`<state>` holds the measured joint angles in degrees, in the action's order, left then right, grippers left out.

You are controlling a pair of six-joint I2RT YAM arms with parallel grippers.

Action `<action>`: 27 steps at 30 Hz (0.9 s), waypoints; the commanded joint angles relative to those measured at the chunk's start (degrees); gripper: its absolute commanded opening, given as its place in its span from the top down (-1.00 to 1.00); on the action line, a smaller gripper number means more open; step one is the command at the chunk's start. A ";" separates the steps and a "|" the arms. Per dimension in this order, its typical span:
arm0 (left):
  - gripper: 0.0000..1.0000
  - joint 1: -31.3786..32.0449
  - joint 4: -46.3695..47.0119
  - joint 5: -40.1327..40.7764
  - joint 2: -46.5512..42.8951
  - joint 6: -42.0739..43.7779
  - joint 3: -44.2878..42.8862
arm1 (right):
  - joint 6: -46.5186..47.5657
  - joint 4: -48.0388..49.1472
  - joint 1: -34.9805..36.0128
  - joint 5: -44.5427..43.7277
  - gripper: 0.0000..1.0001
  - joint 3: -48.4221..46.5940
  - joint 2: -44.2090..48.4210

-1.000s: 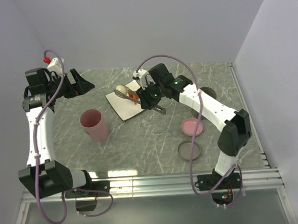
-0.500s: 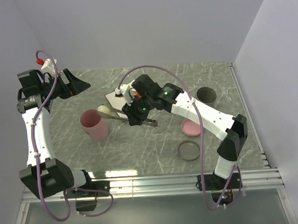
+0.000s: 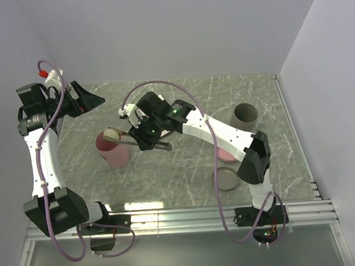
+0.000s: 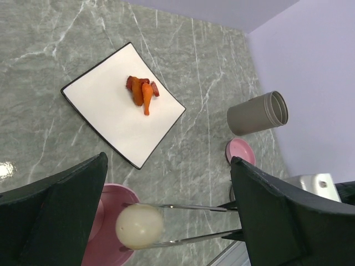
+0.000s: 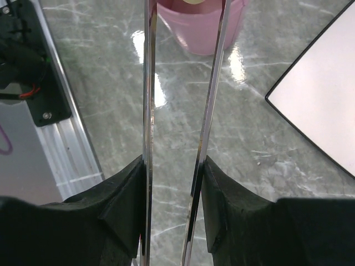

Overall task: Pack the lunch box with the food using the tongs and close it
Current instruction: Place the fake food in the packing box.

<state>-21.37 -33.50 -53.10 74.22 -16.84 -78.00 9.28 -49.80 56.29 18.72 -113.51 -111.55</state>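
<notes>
The grey marbled bench (image 3: 185, 168) carries everything. The right arm reaches across it toward the left, and its pincer (image 5: 173, 183) is half closed, squeezing both arms of the silver tongs (image 5: 148, 83) between its pads. The left pincer (image 4: 168, 160) hangs high over the far left corner with its jaws spread wide and nothing in them. A white square plate (image 4: 111, 116) lies flat near the middle. A pink cup (image 3: 112, 153) stands upright left of it, and a grey cup (image 4: 256, 113) stands well apart on the right. The tong tips pinch the white ball (image 4: 139, 226) over the pink cup's mouth; it seems clear of the rim, though I cannot tell. The orange pieces (image 4: 142, 91) lie clustered on the plate.
</notes>
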 commanded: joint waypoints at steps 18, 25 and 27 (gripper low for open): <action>-0.97 -0.70 2.47 -3.85 -0.56 -0.38 0.92 | -1.37 0.14 0.84 -2.72 -0.11 -5.66 0.98; -0.97 -0.70 2.65 -3.94 -0.65 -0.48 0.74 | -1.46 0.06 -4.16 -2.99 -0.07 -4.01 5.19; -0.97 -0.70 2.38 -3.85 -0.65 -0.39 0.65 | -1.81 0.23 -6.01 -2.03 -0.07 -2.86 6.77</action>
<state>-21.74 -32.71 -55.29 74.22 -17.30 -77.14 8.34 -50.63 54.08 16.19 -116.16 -111.31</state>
